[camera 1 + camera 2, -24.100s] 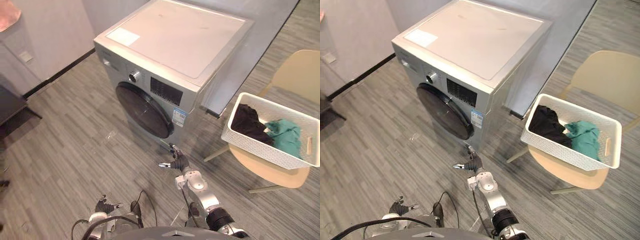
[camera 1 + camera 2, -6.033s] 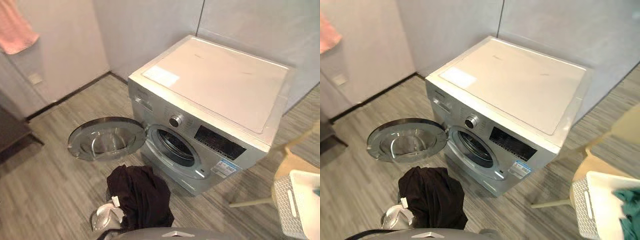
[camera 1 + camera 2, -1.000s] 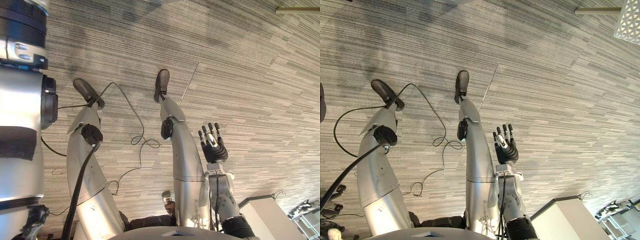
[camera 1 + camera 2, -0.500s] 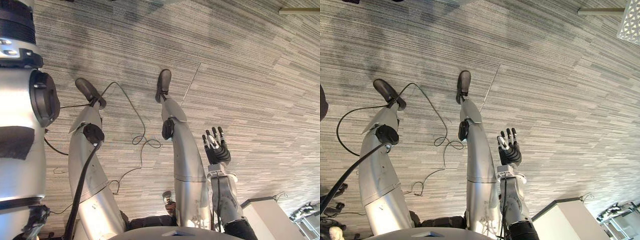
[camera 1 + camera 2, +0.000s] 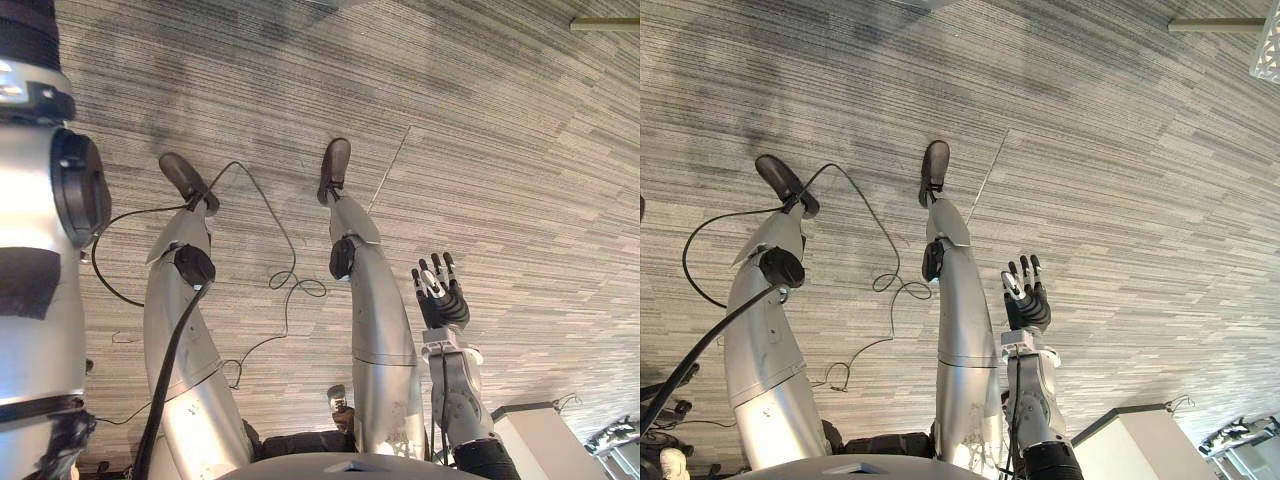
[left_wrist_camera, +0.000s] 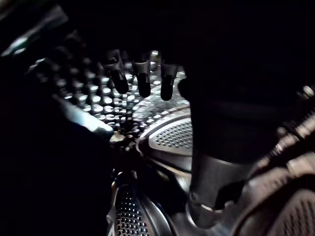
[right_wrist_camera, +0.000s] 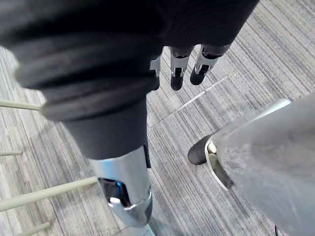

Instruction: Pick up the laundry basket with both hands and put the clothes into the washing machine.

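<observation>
Well, my left hand (image 6: 143,78) is reaching inside the washing machine's drum (image 6: 167,137), with its fingers straight and loose and nothing clearly in them. The dark mass beside them may be cloth, but I cannot tell. My right hand (image 5: 441,300) hangs at about three o'clock over the floor (image 5: 520,150), fingers spread straight, empty. A corner of the white laundry basket (image 5: 1270,50) shows at one o'clock, well apart from both hands. So I judge loading is partway. The basket is not in my grip, and whether any clothes lie in the drum or wait in the basket is hidden from me.
</observation>
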Motion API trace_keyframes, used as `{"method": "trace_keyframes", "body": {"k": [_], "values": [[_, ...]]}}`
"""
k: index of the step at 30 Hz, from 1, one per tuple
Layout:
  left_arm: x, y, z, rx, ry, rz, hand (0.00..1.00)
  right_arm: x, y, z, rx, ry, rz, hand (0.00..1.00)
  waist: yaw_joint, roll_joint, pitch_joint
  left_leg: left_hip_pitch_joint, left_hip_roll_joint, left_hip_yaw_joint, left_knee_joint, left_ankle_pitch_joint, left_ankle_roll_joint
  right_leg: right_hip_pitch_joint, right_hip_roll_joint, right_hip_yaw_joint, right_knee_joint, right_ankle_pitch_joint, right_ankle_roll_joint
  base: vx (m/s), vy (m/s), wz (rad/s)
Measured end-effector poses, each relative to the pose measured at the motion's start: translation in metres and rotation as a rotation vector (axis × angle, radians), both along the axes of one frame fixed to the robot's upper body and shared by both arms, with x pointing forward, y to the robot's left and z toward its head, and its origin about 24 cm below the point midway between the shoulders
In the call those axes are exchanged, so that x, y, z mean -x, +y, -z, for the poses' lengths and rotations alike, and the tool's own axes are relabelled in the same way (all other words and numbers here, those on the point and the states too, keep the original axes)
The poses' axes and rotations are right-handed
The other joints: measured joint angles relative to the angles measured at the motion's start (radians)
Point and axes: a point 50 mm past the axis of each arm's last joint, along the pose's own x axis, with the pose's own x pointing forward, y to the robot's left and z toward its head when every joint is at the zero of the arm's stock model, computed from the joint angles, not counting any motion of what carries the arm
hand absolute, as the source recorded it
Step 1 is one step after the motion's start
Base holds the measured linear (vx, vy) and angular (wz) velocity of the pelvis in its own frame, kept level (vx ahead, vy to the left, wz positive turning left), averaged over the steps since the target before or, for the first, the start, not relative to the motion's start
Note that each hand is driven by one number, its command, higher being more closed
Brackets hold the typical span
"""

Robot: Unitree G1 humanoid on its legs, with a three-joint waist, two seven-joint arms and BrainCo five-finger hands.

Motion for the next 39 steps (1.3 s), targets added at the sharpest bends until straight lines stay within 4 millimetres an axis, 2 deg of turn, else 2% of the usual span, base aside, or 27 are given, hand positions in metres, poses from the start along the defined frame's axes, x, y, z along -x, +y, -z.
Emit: {"method": "trace_keyframes", "body": {"k": [3, 6, 11, 15, 17, 20, 24, 26, 27, 28, 31, 33, 35, 38, 39], "values": [[0.010, -0.001, -0.005, -0.169, -0.046, -0.363, 0.00, 0.000, 0.001, -0.002, -0.018, -0.040, -0.034, 0.00, -0.001, 0.000, 0.000, 0.000, 0.004, 0.005, 0.001, -0.001, 0.000, 0.000, 0.005, 0.003, -0.009, 0.006, 0.000, 0.00, -0.015, -0.08], [0.007, 0.008, -0.003, -0.198, 0.004, -0.485, 0.00, 0.000, 0.002, -0.001, -0.043, -0.047, -0.037, 0.00, 0.001, 0.000, 0.000, -0.001, 0.010, 0.010, 0.003, -0.001, 0.000, -0.001, 0.012, 0.008, -0.018, 0.014, -0.001, 0.00, -0.031, -0.10], [-0.004, 0.028, 0.011, -0.084, 0.067, -0.337, 0.00, 0.000, 0.002, 0.000, -0.049, -0.042, -0.035, 0.00, -0.003, 0.000, 0.000, 0.003, 0.014, 0.011, 0.009, -0.001, 0.000, -0.001, 0.015, 0.013, -0.009, 0.015, -0.002, -0.01, -0.035, -0.02], [-0.030, 0.051, 0.044, 0.003, 0.183, -0.236, 0.00, 0.002, 0.001, 0.011, -0.056, 0.012, -0.036, 0.00, -0.004, 0.000, 0.000, 0.003, 0.018, 0.012, 0.012, -0.001, 0.000, -0.003, 0.017, 0.015, -0.007, 0.017, -0.004, -0.01, -0.035, -0.01], [-0.038, 0.053, 0.055, 0.009, 0.213, -0.208, 0.00, 0.003, 0.003, 0.015, -0.057, 0.033, -0.043, 0.00, -0.004, 0.000, 0.000, 0.003, 0.018, 0.015, 0.012, 0.000, 0.000, -0.005, 0.017, 0.017, -0.008, 0.018, -0.004, 0.00, -0.036, -0.01], [-0.040, 0.052, 0.057, 0.024, 0.211, -0.168, 0.00, 0.003, 0.005, 0.018, -0.057, 0.048, -0.055, 0.00, -0.002, 0.000, 0.000, -0.003, 0.018, 0.021, 0.013, 0.001, 0.003, -0.018, 0.015, 0.023, -0.003, 0.022, -0.005, 0.00, -0.021, -0.01], [-0.047, 0.048, 0.073, -0.001, 0.232, -0.114, 0.00, 0.003, 0.006, 0.019, -0.059, 0.056, -0.065, 0.00, -0.004, 0.000, 0.000, -0.007, 0.016, 0.016, 0.012, 0.003, 0.004, -0.019, 0.014, 0.020, 0.001, 0.022, -0.005, 0.00, -0.034, 0.02], [-0.046, 0.041, 0.077, -0.025, 0.217, -0.075, 0.00, 0.003, 0.005, 0.018, -0.057, 0.055, -0.065, 0.00, -0.006, 0.001, 0.000, -0.013, 0.009, 0.010, 0.006, 0.009, 0.005, -0.022, 0.008, 0.014, 0.005, 0.020, -0.005, 0.00, -0.029, 0.17], [-0.045, 0.028, 0.079, -0.074, 0.192, -0.036, 0.00, 0.002, 0.003, 0.016, -0.048, 0.049, -0.066, 0.00, -0.004, 0.001, 0.001, -0.018, -0.002, 0.006, -0.006, 0.020, 0.009, -0.031, -0.005, 0.006, 0.016, 0.016, -0.005, 0.00, -0.029, 0.26], [-0.045, 0.024, 0.080, -0.090, 0.187, -0.026, 0.00, 0.001, 0.003, 0.015, -0.046, 0.047, -0.061, 0.00, -0.001, 0.001, 0.001, -0.022, -0.004, 0.002, -0.006, 0.022, 0.009, -0.032, -0.006, 0.003, 0.018, 0.016, -0.006, -0.01, -0.034, 0.24], [-0.047, 0.023, 0.093, -0.088, 0.190, 0.002, 0.00, -0.002, 0.004, 0.006, -0.060, -0.004, -0.047, 0.00, 0.001, 0.002, 0.001, -0.020, -0.015, -0.006, -0.008, 0.028, 0.008, -0.033, -0.019, -0.004, 0.039, 0.008, -0.007, -0.02, -0.043, 0.19], [-0.040, 0.022, 0.100, -0.119, 0.166, 0.016, 0.00, -0.002, 0.004, 0.001, -0.070, -0.025, -0.046, 0.00, 0.002, 0.002, 0.001, -0.018, -0.019, -0.006, -0.014, 0.030, 0.004, -0.033, -0.023, -0.004, 0.041, 0.008, -0.007, -0.01, -0.033, 0.12], [-0.032, 0.023, 0.114, -0.161, 0.133, 0.032, 0.00, -0.003, 0.005, -0.003, -0.075, -0.034, -0.042, 0.00, 0.006, 0.003, 0.001, -0.015, -0.022, -0.005, -0.016, 0.034, 0.001, -0.033, -0.027, -0.004, 0.045, 0.008, -0.008, -0.02, -0.037, 0.07], [-0.027, 0.025, 0.144, -0.191, 0.146, 0.050, 0.00, -0.002, 0.004, -0.009, -0.074, -0.050, -0.035, 0.00, 0.015, 0.019, 0.001, -0.009, -0.028, -0.004, -0.022, 0.045, 0.006, -0.031, -0.033, -0.004, 0.050, 0.009, -0.008, -0.01, -0.032, 0.09], [-0.022, 0.032, 0.162, -0.181, 0.152, 0.054, 0.00, -0.002, 0.004, -0.010, -0.072, -0.055, -0.032, 0.00, 0.016, 0.021, 0.001, 0.001, -0.033, 0.001, -0.033, 0.049, 0.003, -0.029, -0.036, -0.002, 0.049, 0.010, -0.010, -0.02, -0.036, 0.07]]}}
